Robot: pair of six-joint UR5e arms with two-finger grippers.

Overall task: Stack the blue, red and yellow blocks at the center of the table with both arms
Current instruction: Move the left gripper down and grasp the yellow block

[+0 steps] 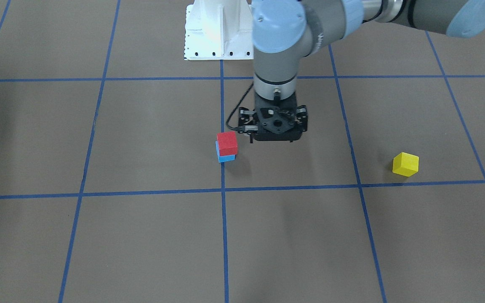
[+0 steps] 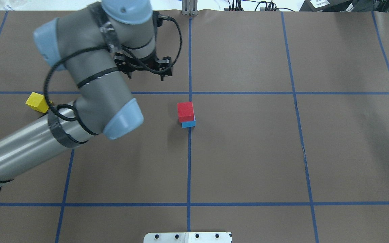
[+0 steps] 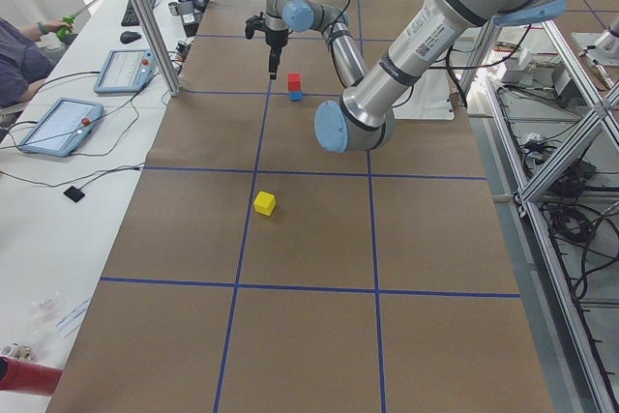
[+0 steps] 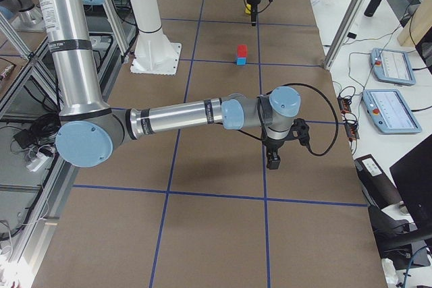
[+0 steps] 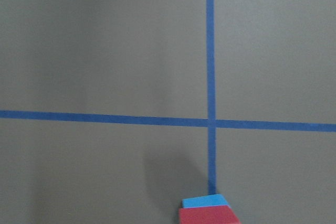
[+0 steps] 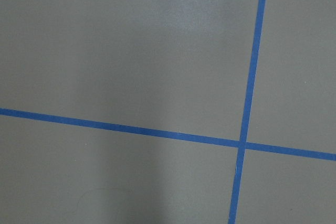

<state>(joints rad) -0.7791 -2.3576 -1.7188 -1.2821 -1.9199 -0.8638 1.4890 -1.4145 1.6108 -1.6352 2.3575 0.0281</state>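
Note:
A red block (image 1: 227,142) sits on a blue block (image 1: 226,158) at the table's centre, on a blue tape line; the stack also shows in the overhead view (image 2: 185,111) and at the bottom edge of the left wrist view (image 5: 207,215). A yellow block (image 1: 405,164) lies alone on the robot's left side (image 2: 36,102). My left gripper (image 1: 275,134) hovers beside the stack, empty, jaws spread. My right gripper (image 4: 273,161) shows only in the exterior right view and at the top edge of the left view, low over bare table far from the blocks; I cannot tell its state.
The white robot base plate (image 1: 217,29) is at the table's robot side. Blue tape lines grid the brown table (image 2: 248,152). Tablets (image 3: 58,123) and an operator sit at a side bench.

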